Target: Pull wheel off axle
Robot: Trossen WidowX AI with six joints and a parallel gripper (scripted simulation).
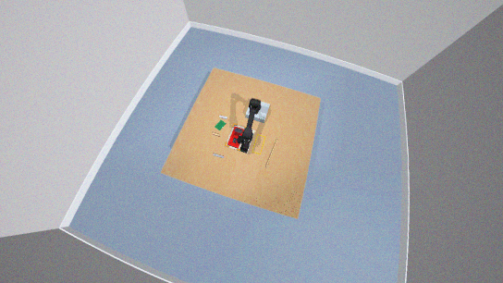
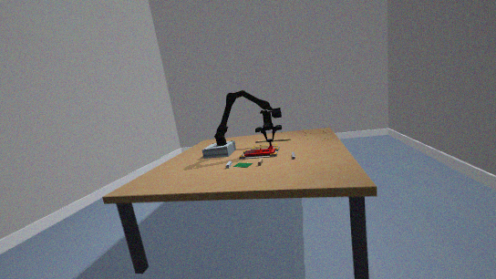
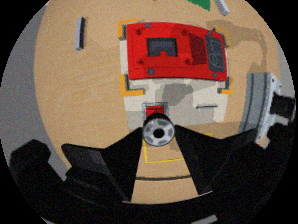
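Note:
The wheel (image 3: 158,132), with a grey spoked hub and a dark tyre, is between the fingertips of my gripper (image 3: 157,129) (image 2: 270,141), which is shut on it. The wheel's hub faces the wrist camera and its centre looks dark. The wheel overlaps a small red block (image 3: 155,109) in a grey frame in the wrist view. The gripper stands just above that block in the exterior view. The axle is not visible, and I cannot tell whether the wheel is fully clear of it. The marked area is a yellow outline (image 3: 166,161), seen between the fingers in the wrist view, beyond the wheel from the red block.
A large red housing (image 3: 192,71) (image 2: 255,152) lies on a pale base between orange corner marks. A green sheet (image 1: 220,125) (image 2: 242,165) and small bars (image 3: 80,34) (image 2: 293,156) lie around it. A thin dark line (image 1: 272,153) runs on the table beyond the marked area.

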